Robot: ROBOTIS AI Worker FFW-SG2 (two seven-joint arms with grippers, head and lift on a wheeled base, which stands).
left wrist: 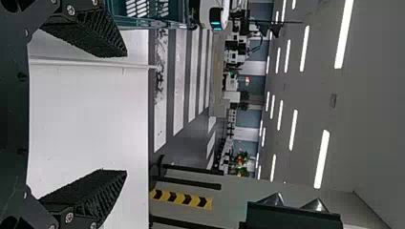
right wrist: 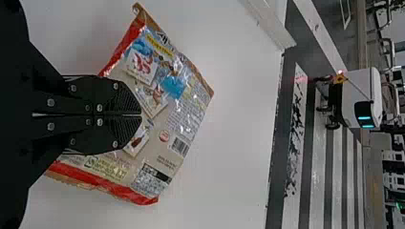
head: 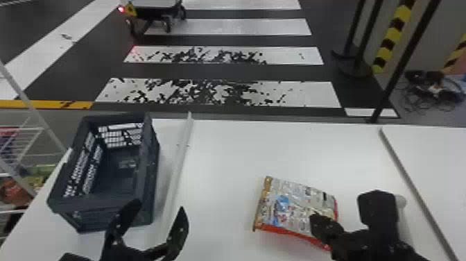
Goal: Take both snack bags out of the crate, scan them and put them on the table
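1. Right wrist view: your right gripper [right wrist: 141, 115] has its fingers together, tips meeting, over the snack bag [right wrist: 188, 109]. Can't tell if any film is pinched between them.
2. Bag lies out of the crate, on the robot's right of the table [head: 225, 156], with the barcode [right wrist: 180, 146] side towards the camera. Can't tell if part of it is lifted.
3. Your left gripper [head: 157, 211], fingers well apart with nothing between, hangs by the crate's near end. Contact unclear.
4. Crate [head: 93, 204] stands upright on the robot's left, beside the pale strip [head: 178, 152]. Beyond the table: crosswalk [head: 305, 97], then a wheeled machine [head: 152, 13].
5. Step in hand, my call: handling this bag outside the crate, either at the scan or at set-down. Scan status can't be judged.
6. Next: if the scan's pending, get a firm edge grip and present the barcode. If scanned, spread your right fingers and back off straight up, so you don't drag the bag. Then check the crate for whatever's left.
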